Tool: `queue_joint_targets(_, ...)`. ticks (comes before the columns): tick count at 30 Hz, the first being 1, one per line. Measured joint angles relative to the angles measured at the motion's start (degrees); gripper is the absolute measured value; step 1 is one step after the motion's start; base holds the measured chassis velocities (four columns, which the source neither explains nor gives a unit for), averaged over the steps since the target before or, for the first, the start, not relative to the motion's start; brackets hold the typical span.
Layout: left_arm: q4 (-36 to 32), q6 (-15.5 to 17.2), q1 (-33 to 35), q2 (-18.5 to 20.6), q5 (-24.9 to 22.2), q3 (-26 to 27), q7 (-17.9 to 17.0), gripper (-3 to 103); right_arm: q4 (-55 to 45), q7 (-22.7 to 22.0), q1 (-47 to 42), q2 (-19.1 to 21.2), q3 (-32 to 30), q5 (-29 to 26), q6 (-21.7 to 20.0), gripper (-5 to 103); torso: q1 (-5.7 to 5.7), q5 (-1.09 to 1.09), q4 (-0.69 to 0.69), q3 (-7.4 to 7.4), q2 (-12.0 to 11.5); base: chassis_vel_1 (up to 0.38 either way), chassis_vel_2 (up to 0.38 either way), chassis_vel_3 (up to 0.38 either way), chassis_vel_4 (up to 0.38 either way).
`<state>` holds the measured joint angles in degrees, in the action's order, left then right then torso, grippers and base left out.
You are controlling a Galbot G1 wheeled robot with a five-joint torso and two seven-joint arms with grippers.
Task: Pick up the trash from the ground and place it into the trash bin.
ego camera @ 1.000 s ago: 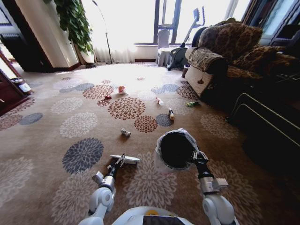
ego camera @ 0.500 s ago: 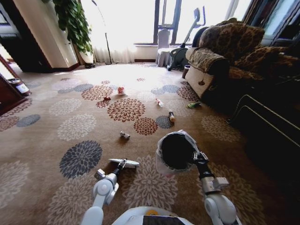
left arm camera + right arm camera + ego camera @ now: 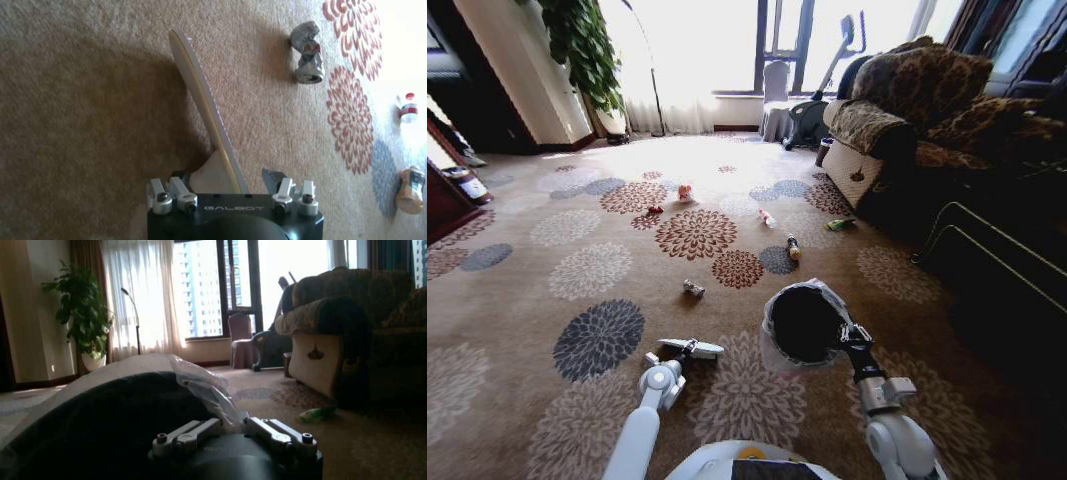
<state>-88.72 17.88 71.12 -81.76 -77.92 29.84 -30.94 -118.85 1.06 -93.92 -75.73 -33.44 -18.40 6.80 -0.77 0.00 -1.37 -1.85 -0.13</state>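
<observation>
Status, near to far: left gripper (image 3: 230, 172) closing around flat white card (image 3: 691, 347) on edge, low over the carpet (image 3: 517, 330), not binned yet. Right gripper (image 3: 849, 333) clamped on rim of bagged bin (image 3: 802, 322), held up just beside the card. Bin inside looks dark, can't tell contents. Still on carpet mid-room: crushed can (image 3: 693, 288), two bottles (image 3: 793, 246), green packet (image 3: 837, 222), wrapper (image 3: 686, 191) far off. Most pickup left imo.
</observation>
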Motion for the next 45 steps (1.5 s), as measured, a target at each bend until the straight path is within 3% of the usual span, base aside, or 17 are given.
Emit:
queue_joint_targets(7,-0.06,-0.32,0.3,0.22,0.37,0.15,1.03,56,0.58,-0.02,0.38,0.13,0.11,-0.09,0.22,0,0.0,0.0,-0.02,0.0,0.01,0.0,0.0,0.0,0.0)
queue_joint_targets(8,-0.34,-0.54,0.79,0.24,0.91,0.16,1.4,48,0.77,-0.02,0.49,0.15,0.18,-0.09,0.28,0,0.0,0.0,-0.01,0.0,0.01,0.0,0.0,0.0,0.0)
queue_joint_targets(12,-0.55,-0.78,1.29,0.35,1.9,0.13,2.1,44,0.95,-0.02,0.65,0.16,0.23,-0.09,0.37,0,0.0,0.0,-0.01,0.0,0.01,0.0,0.0,0.0,0.0)
queue_joint_targets(20,-1.06,-1.25,2.41,0.7,4.46,0.06,4.0,17,1.19,-0.02,0.85,0.11,0.5,-0.02,0.67,0,0.0,0.0,0.0,0.0,0.01,0.0,0.0,0.0,0.0)
queue_joint_targets(22,-1.11,-1.41,2.52,0.74,4.78,0.05,4.37,17,1.2,-0.02,0.83,0.1,0.52,-0.01,0.7,0,0.0,0.0,0.0,0.0,0.01,0.0,0.0,0.0,0.0)
queue_joint_targets(23,-1.13,-2.12,2.76,0.82,5.62,0.01,5.53,10,1.21,-0.02,0.83,0.1,0.53,0.0,0.75,0,0.0,0.0,0.0,0.0,0.01,0.0,0.0,0.0,0.0)
queue_joint_targets(29,-3.02,-5.92,5.37,1.51,13.22,-0.44,13.19,6,1.54,-0.02,0.97,0.17,0.48,0.05,1.05,0,0.0,0.0,-0.01,0.0,0.01,0.0,0.0,0.0,0.0)
queue_joint_targets(31,-4.28,-8.7,6.58,1.69,17.79,-0.77,15.44,6,1.75,-0.02,1.17,0.21,0.47,0.05,1.05,0,0.0,0.0,-0.01,0.01,0.01,0.0,0.0,0.0,0.0)
queue_joint_targets(33,-6.57,-14.91,8.6,2.03,24.66,-0.92,19.8,6,2.43,-0.02,1.88,0.56,0.59,-0.04,1.05,0,0.0,-0.02,-0.01,0.0,0.01,0.0,0.0,0.0,0.0)
queue_joint_targets(34,-6.57,-14.91,8.6,2.03,24.66,-0.92,19.8,6,2.43,-0.02,1.88,0.56,0.59,-0.04,1.05,0,0.0,-0.02,-0.01,0.0,0.01,0.0,0.0,0.0,0.0)
queue_joint_targets(36,-9.12,-21.79,10.9,2.99,32.78,-0.76,25.98,6,3.57,-0.02,3.25,1.46,1.08,-0.3,0.74,0,0.0,0.01,0.0,0.01,0.01,0.0,0.0,0.0,0.0)
queue_joint_targets(37,-9.12,-21.79,10.9,2.99,32.78,-0.76,25.98,6,3.57,-0.02,3.25,1.46,1.08,-0.3,0.74,0,0.0,0.01,0.0,0.01,0.01,0.0,0.0,0.0,0.0)
queue_joint_targets(40,-12.13,-35.54,13.4,5.62,48.46,-0.09,35.56,6,5.66,-0.03,6.09,3.93,2.6,-1.78,-0.98,0,0.0,0.0,-0.03,0.0,0.01,0.0,0.0,0.0,0.0)
queue_joint_targets(41,-13.02,-38.43,13.69,6.44,51.61,0.02,37.69,6,6.2,-0.02,6.72,4.5,3.13,-2.14,-1.46,0,0.0,0.0,-0.02,0.0,0.01,0.0,0.0,0.0,0.0)
queue_joint_targets(42,-13.02,-38.43,13.69,6.44,51.61,0.02,37.69,6,6.2,-0.02,6.72,4.5,3.13,-2.14,-1.46,0,0.0,0.0,-0.02,0.0,0.01,0.0,0.0,0.0,0.0)
queue_joint_targets(44,-16.98,-45.16,14.08,9.23,57.01,-0.09,44.34,6,8.01,-0.02,8.62,5.99,5.16,-2.73,-2.6,0,0.0,-0.01,-0.01,0.0,0.01,0.0,0.0,0.0,0.0)
queue_joint_targets(45,-16.98,-45.16,14.08,9.23,57.01,-0.09,44.34,6,8.01,-0.02,8.62,5.99,5.16,-2.73,-2.6,0,0.0,-0.01,-0.01,0.0,0.01,0.0,0.0,0.0,0.0)
